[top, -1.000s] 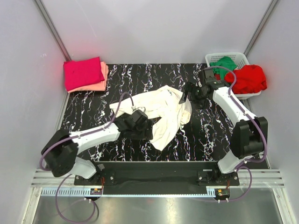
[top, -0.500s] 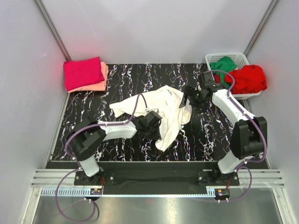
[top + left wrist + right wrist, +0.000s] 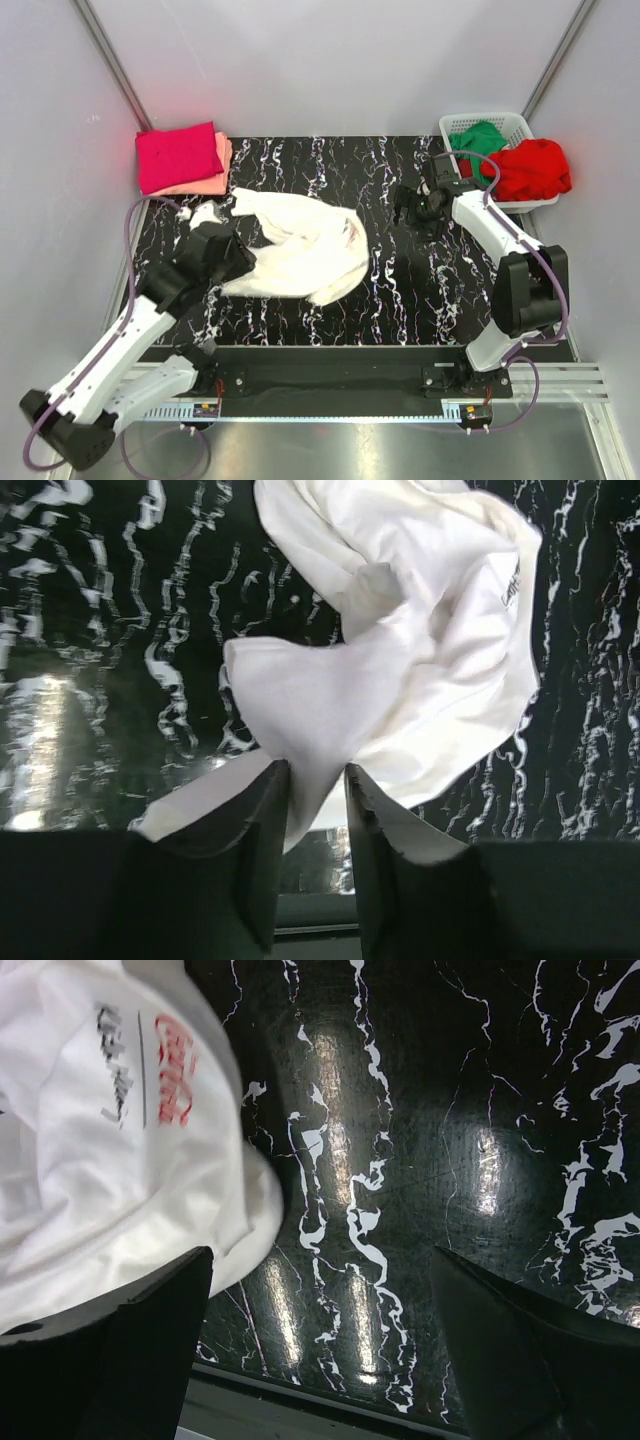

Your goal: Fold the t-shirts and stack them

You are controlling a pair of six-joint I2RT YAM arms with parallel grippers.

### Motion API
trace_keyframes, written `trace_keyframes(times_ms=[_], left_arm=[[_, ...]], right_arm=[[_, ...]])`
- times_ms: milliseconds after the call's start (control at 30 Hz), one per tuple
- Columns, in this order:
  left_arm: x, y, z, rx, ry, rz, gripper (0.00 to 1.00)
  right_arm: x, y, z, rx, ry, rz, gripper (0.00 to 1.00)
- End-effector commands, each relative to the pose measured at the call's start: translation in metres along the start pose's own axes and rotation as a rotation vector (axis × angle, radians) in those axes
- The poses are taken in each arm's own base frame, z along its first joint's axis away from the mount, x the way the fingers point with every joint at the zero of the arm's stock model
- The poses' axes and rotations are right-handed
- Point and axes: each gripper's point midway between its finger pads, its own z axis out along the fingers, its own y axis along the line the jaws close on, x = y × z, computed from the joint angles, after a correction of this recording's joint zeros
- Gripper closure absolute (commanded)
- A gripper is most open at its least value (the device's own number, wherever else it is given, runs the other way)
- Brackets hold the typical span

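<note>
A crumpled white t-shirt [image 3: 305, 250] lies left of centre on the black marbled table [image 3: 420, 290]. My left gripper [image 3: 240, 262] is opening at its left edge; in the left wrist view a fold of the white t-shirt [image 3: 400, 660] is between the parted jaws of the left gripper [image 3: 317, 780]. My right gripper [image 3: 403, 205] hangs open over bare table to the shirt's right. In the right wrist view the right gripper [image 3: 320, 1260] holds nothing, and the white t-shirt [image 3: 110, 1170] with its red print [image 3: 175, 1070] lies at the left.
A folded magenta t-shirt [image 3: 178, 155] lies on a salmon-pink one [image 3: 215, 182] at the back left corner. A white slatted basket [image 3: 510, 122] at the back right holds a green t-shirt [image 3: 480, 135] and a red t-shirt [image 3: 532, 168] draped over its rim.
My left gripper closed on the white t-shirt and dragged it left across the table, away from the right gripper. The right gripper stayed open and barely moved.
</note>
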Motion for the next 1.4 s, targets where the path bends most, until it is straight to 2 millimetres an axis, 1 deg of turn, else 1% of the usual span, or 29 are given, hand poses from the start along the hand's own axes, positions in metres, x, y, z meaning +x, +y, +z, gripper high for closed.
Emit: trace_keyframes(times_ms=[0,33,67,133,167,200,300,333,367,433,467,533,567,633,667,700,767,800,833,867,900,967,1000,1067,1133,1167,1233,1300,1367], left_arm=[[0.032,0.052,-0.009,-0.185,0.124,0.064,0.35],[0.034,0.052,-0.009,-0.185,0.134,0.061,0.29],[0.041,0.055,-0.007,-0.192,0.152,0.060,0.26],[0.047,0.050,-0.004,-0.161,0.169,0.033,0.23],[0.055,0.054,-0.001,-0.162,0.181,0.023,0.23],[0.055,0.050,0.001,-0.138,0.169,0.005,0.23],[0.067,0.055,0.006,-0.139,0.189,-0.029,0.23],[0.069,0.051,0.008,-0.122,0.192,-0.043,0.23],[0.075,0.054,0.012,-0.127,0.208,-0.042,0.24],[0.081,0.054,0.017,-0.123,0.226,-0.055,0.25],[0.087,0.058,0.020,-0.143,0.244,-0.055,0.25],[0.093,0.058,0.023,-0.145,0.263,-0.076,0.26],[0.100,0.062,0.026,-0.154,0.279,-0.082,0.26],[0.104,0.057,0.029,-0.119,0.286,-0.103,0.27],[0.110,0.061,0.030,-0.124,0.295,-0.106,0.27],[0.110,0.061,0.031,-0.119,0.292,-0.112,0.27],[0.113,0.064,0.032,-0.126,0.291,-0.117,0.27],[0.115,0.066,0.032,-0.131,0.293,-0.117,0.28],[0.117,0.069,0.032,-0.140,0.297,-0.121,0.28],[0.121,0.073,0.033,-0.149,0.303,-0.124,0.28],[0.125,0.076,0.033,-0.156,0.307,-0.127,0.29],[0.132,0.085,0.034,-0.176,0.310,-0.144,0.29],[0.134,0.087,0.035,-0.182,0.306,-0.151,0.29],[0.139,0.092,0.036,-0.189,0.306,-0.171,0.29],[0.140,0.092,0.038,-0.184,0.304,-0.172,0.28],[0.143,0.094,0.039,-0.193,0.311,-0.170,0.28],[0.147,0.097,0.042,-0.200,0.319,-0.164,0.26],[0.155,0.103,0.045,-0.223,0.341,-0.161,0.23],[0.154,0.104,0.045,-0.236,0.336,-0.161,0.23]], right_arm=[[-0.004,0.010,0.004,-0.040,-0.009,0.007,0.04],[-0.004,0.013,0.004,-0.053,-0.011,0.005,0.04],[-0.001,0.016,0.004,-0.062,-0.005,0.005,0.05],[0.000,0.023,0.001,-0.085,-0.008,-0.005,0.05],[0.004,0.026,0.001,-0.092,-0.003,-0.010,0.05],[0.008,0.033,0.000,-0.106,0.001,-0.026,0.05],[0.016,0.039,0.003,-0.111,0.013,-0.040,0.05],[0.019,0.042,0.004,-0.121,0.019,-0.047,0.05],[0.022,0.044,0.005,-0.132,0.025,-0.045,0.05],[0.027,0.057,0.008,-0.171,0.041,-0.069,0.06],[0.026,0.063,0.008,-0.184,0.039,-0.084,0.07],[0.030,0.073,0.013,-0.192,0.061,-0.107,0.08],[0.031,0.084,0.013,-0.204,0.063,-0.138,0.08],[0.034,0.087,0.023,-0.184,0.086,-0.152,0.09],[0.032,0.091,0.025,-0.184,0.086,-0.155,0.11],[0.034,0.089,0.034,-0.171,0.106,-0.148,0.14],[0.033,0.091,0.039,-0.168,0.116,-0.145,0.24],[0.036,0.089,0.044,-0.161,0.137,-0.141,0.32],[0.039,0.089,0.046,-0.159,0.148,-0.136,0.34],[0.045,0.089,0.048,-0.156,0.163,-0.135,0.36],[0.051,0.097,0.048,-0.169,0.167,-0.156,0.36],[0.061,0.101,0.051,-0.172,0.182,-0.166,0.37],[0.070,0.105,0.054,-0.170,0.198,-0.178,0.38],[0.078,0.107,0.059,-0.173,0.216,-0.175,0.41],[0.082,0.109,0.066,-0.180,0.227,-0.173,0.44],[0.082,0.109,0.068,-0.179,0.231,-0.172,0.48],[0.084,0.108,0.073,-0.167,0.243,-0.173,0.51],[0.084,0.106,0.076,-0.161,0.246,-0.175,0.52],[0.084,0.104,0.076,-0.149,0.247,-0.180,0.52]])
